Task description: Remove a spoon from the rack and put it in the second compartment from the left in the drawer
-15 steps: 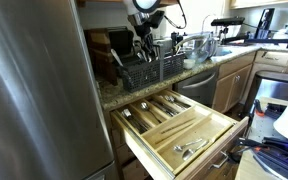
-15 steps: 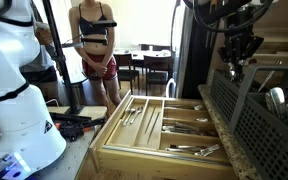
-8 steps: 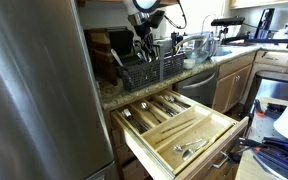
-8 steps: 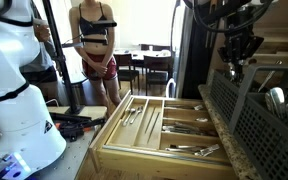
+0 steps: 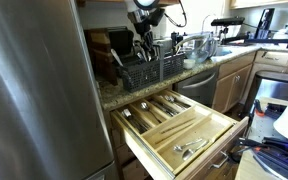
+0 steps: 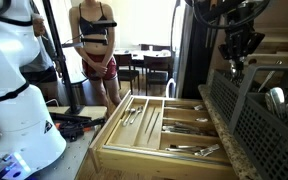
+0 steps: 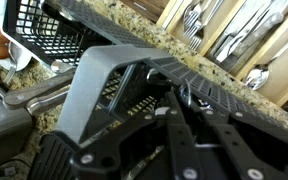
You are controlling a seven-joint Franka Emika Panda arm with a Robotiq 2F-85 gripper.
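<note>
The black wire rack [image 5: 152,70] stands on the granite counter above the open pale-wood drawer [image 5: 212,139]; both also show in an exterior view, the rack [image 6: 256,118] and the drawer [image 6: 112,140]. My gripper [image 5: 144,46] [image 6: 241,56] hangs over the rack's cutlery corner, fingers down among upright utensils. In the wrist view the fingers [image 7: 189,100] are nearly together on a thin silver spoon handle [image 7: 187,91]; its bowl is hidden. The drawer's narrow slots [image 5: 147,112] hold several pieces of cutlery.
A steel fridge [image 5: 34,90] fills the near side. Cutting boards stand behind the rack. A person [image 6: 95,45] stands beyond the drawer, and a white robot body [image 6: 14,90] is close by. Upright cutlery sits in the rack [image 6: 274,98].
</note>
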